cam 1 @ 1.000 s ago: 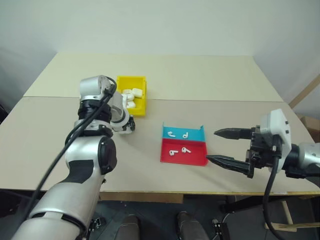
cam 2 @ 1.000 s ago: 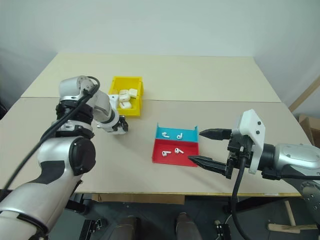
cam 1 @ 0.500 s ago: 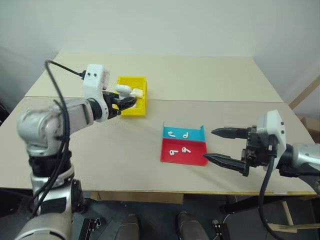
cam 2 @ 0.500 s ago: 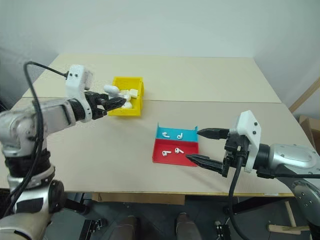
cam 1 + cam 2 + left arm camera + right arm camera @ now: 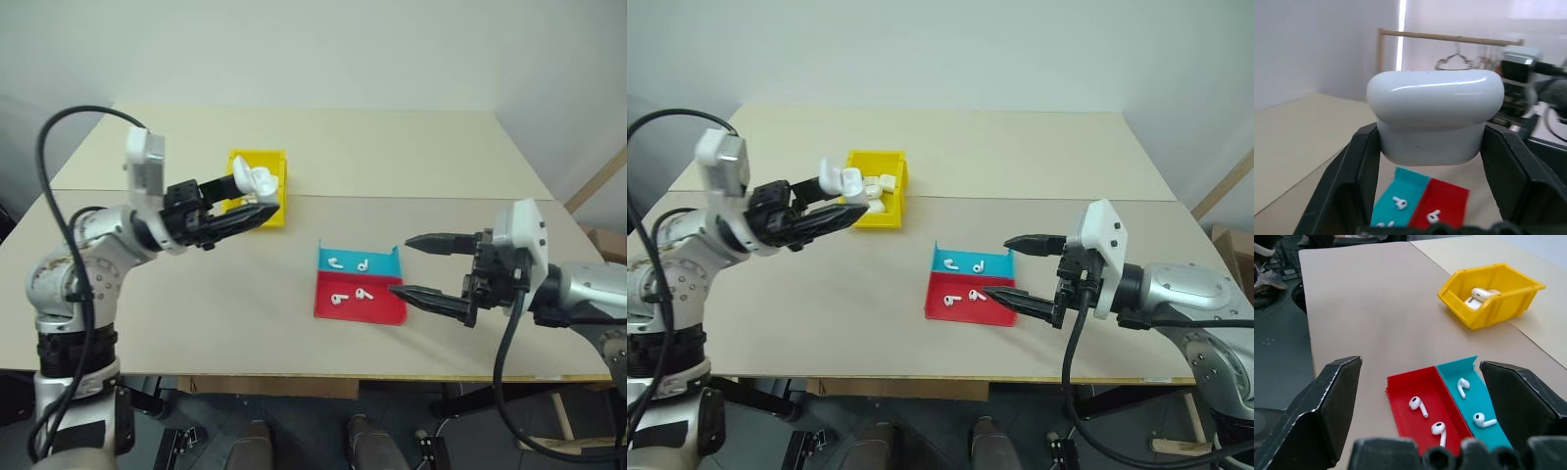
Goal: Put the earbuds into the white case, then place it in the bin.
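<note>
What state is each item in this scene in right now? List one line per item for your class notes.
left gripper: shut on the white case, raised above the table.
white case: held, lid open.
right gripper: open, empty, beside the tray.
yellow bin: upright, holding other white cases.
red and blue tray: flat on the table, holding the earbuds.
earbuds: loose, two in the red half, two in the blue.

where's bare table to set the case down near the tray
Bare tabletop runs between the left claw holding the white case and the red and blue tray. Behind the tray, toward the wall, is bare too. Crowded: the tray's right side, where the open right claw hangs, and the yellow bin.
</note>
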`<state>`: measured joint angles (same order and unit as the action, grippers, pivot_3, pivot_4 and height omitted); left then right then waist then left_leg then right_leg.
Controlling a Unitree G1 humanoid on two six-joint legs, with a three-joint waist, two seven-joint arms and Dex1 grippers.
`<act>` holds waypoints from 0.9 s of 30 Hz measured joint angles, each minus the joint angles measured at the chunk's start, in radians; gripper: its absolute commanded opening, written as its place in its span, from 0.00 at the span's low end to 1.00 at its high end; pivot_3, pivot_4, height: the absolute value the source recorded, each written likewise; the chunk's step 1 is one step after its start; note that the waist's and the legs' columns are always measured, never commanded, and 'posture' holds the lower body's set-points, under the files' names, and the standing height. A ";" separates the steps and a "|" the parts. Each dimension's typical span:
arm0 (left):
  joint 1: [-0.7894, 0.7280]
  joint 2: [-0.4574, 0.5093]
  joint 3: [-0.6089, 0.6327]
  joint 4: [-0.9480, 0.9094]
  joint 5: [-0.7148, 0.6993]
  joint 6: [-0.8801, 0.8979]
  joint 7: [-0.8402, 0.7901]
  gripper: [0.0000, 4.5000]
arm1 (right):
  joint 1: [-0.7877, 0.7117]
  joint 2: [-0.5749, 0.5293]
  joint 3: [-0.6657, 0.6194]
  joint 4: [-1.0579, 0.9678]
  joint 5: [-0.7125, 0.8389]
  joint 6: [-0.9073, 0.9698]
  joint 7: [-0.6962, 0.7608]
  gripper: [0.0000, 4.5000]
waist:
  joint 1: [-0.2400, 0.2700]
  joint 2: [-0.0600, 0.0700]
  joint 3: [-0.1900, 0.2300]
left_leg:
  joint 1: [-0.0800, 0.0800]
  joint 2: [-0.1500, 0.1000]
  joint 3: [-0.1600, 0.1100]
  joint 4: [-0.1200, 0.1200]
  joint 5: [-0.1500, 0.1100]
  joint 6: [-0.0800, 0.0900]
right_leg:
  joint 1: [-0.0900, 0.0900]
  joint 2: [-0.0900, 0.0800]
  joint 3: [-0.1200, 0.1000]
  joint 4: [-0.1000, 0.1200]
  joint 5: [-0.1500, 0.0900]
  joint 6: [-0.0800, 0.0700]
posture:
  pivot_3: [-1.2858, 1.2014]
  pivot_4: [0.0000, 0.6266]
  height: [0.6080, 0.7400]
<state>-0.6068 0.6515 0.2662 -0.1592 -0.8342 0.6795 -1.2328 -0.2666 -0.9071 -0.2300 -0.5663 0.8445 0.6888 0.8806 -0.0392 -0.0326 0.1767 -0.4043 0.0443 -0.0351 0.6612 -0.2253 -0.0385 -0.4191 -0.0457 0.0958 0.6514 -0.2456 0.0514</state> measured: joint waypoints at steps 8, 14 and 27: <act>0.046 0.073 -0.075 0.064 -0.012 -0.098 -0.349 0.62 | -0.038 0.000 0.041 0.028 -0.036 -0.003 0.036 1.00 | -0.001 0.000 0.000 | 0.000 0.001 0.001 0.000 0.000 0.000 | 0.000 0.000 0.000 0.000 0.000 0.000 | 0.52 0.24 1.00; 0.069 -0.004 -0.095 0.054 0.015 -0.184 -0.312 0.62 | -0.175 -0.043 0.164 0.025 -0.056 0.099 0.006 1.00 | -0.004 0.000 0.000 | 0.000 0.002 0.001 0.000 0.000 0.000 | -0.001 0.001 0.000 0.000 0.000 -0.001 | 0.52 0.24 1.00; 0.119 0.049 -0.091 -0.017 -0.002 -0.183 -0.287 0.62 | -0.593 -0.055 0.568 0.078 -0.177 0.425 0.047 0.56 | -0.010 0.001 0.000 | 0.000 0.004 0.002 0.000 -0.001 0.001 | -0.002 0.002 0.000 -0.001 0.000 -0.002 | 0.52 0.24 1.00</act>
<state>-0.4883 0.7000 0.1749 -0.1758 -0.8366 0.4964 -1.5195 -0.8600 -0.9618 0.3376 -0.4878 0.6670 1.1140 0.9271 -0.0491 -0.0321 0.1766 -0.4046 0.0479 -0.0332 0.6610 -0.2261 -0.0371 -0.4213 -0.0434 0.0958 0.6502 -0.2452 0.0497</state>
